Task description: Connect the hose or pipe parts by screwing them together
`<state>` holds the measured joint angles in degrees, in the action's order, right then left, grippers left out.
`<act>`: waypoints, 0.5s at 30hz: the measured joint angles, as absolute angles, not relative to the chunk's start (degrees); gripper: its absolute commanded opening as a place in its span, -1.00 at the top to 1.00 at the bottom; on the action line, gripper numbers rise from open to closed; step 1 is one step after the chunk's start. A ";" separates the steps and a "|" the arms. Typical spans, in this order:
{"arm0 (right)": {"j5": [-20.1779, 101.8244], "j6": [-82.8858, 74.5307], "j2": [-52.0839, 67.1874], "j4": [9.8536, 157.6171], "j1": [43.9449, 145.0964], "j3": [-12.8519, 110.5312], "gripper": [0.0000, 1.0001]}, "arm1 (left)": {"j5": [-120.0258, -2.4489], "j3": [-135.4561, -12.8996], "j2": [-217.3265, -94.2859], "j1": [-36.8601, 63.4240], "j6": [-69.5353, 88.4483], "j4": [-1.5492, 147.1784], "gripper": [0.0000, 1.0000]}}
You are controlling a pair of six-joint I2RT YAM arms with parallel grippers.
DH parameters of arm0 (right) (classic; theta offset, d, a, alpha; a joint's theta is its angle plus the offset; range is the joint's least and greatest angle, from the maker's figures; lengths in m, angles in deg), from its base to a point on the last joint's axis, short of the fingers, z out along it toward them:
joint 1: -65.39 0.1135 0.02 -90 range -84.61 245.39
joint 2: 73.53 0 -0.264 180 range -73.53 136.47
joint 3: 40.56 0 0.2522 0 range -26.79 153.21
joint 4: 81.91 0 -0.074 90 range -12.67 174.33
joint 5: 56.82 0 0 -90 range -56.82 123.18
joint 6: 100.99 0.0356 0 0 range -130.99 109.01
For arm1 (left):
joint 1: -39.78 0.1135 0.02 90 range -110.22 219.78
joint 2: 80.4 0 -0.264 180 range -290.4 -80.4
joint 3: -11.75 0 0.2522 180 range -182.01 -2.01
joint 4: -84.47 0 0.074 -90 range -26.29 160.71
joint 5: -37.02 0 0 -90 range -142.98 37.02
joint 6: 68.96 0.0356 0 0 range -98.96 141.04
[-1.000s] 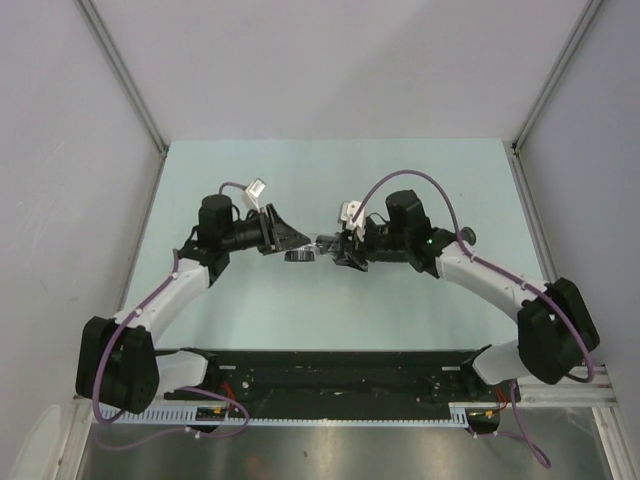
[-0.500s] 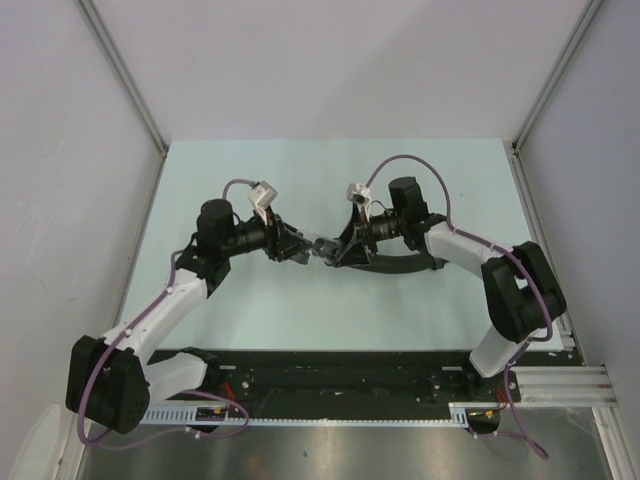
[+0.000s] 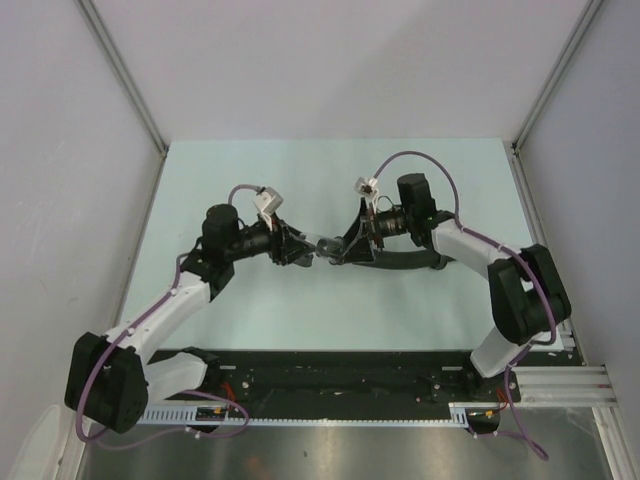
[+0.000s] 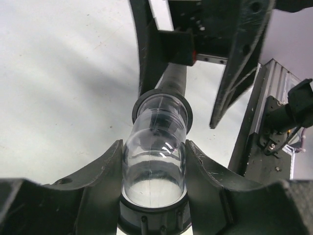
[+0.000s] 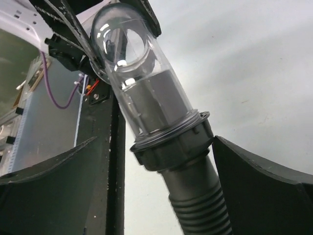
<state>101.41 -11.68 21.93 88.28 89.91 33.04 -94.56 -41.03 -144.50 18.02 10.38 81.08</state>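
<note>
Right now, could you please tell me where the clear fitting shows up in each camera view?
Top external: clear fitting small, at mid-picture.
Left wrist: clear fitting low centre, clamped in the left tool.
Right wrist: clear fitting upper left of centre, slanting.
Shared landmark: the black collar joining it to the ribbed hose, in both wrist views.

Left arm (image 3: pixel 165 305): jaws clamped. Right arm (image 3: pixel 465 248): jaws spread.
</note>
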 measured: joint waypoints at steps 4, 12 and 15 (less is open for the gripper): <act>96.27 -14.92 16.95 82.29 89.88 33.15 -0.99 | -92.35 -40.75 -144.50 18.37 7.67 80.89 0.99; 79.97 -20.82 7.31 77.87 92.88 33.08 -1.00 | -89.34 -39.94 -144.95 22.72 -6.23 78.96 0.99; 68.27 -26.11 1.82 82.61 99.46 28.84 -1.00 | -89.40 -40.51 -146.18 23.75 -11.37 76.32 0.99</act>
